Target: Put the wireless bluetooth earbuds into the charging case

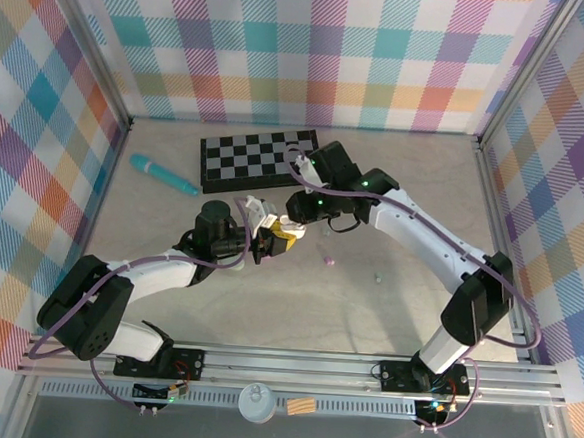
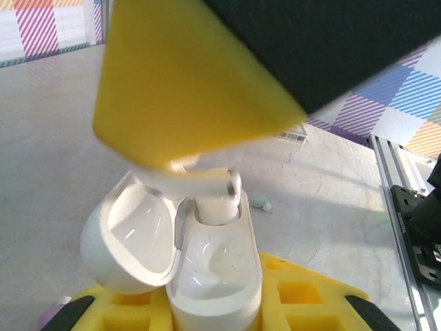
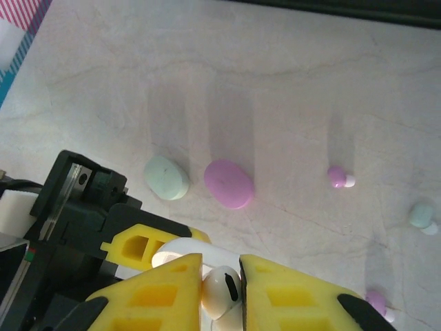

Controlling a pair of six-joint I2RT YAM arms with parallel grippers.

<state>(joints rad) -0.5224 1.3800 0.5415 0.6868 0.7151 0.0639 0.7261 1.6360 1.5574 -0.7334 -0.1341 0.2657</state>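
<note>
My left gripper (image 1: 263, 241) (image 2: 213, 312) is shut on a white charging case (image 2: 219, 276) and holds it upright, its lid (image 2: 134, 238) swung open to the left. Directly above it, my right gripper (image 1: 298, 205) (image 3: 221, 279) is shut on a white earbud (image 3: 222, 291) (image 2: 218, 204). The earbud's stem lies crosswise above the case; the near socket is empty. A pink earbud (image 3: 339, 178) (image 1: 329, 261) and a pale green earbud (image 3: 422, 216) (image 2: 260, 203) (image 1: 377, 278) lie loose on the table. A second pink earbud (image 3: 380, 304) lies near the right finger.
A pale green case (image 3: 166, 177) and a pink case (image 3: 229, 183) lie shut side by side on the table beyond the grippers. A black-and-white chessboard (image 1: 261, 160) and a teal stick-shaped object (image 1: 163, 175) lie at the back left. Checked walls enclose the table.
</note>
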